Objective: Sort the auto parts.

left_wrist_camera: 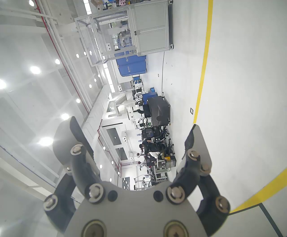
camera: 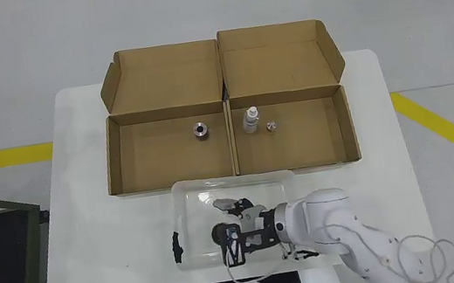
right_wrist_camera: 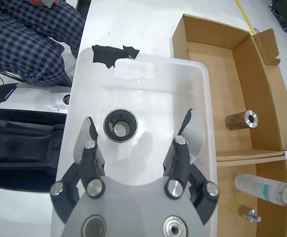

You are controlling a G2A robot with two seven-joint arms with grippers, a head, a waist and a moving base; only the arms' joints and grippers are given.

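Dark ring, perhaps a bearing, plain from right wrist, right hand wide over tub

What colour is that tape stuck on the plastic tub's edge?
Black; the tape on the tub shows best in the right wrist view.

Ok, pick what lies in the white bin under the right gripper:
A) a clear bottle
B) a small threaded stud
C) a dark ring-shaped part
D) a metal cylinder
C: a dark ring-shaped part lies on the floor of the white bin below the open right gripper. The bottle and metal cylinder lie in the cardboard boxes beside it.
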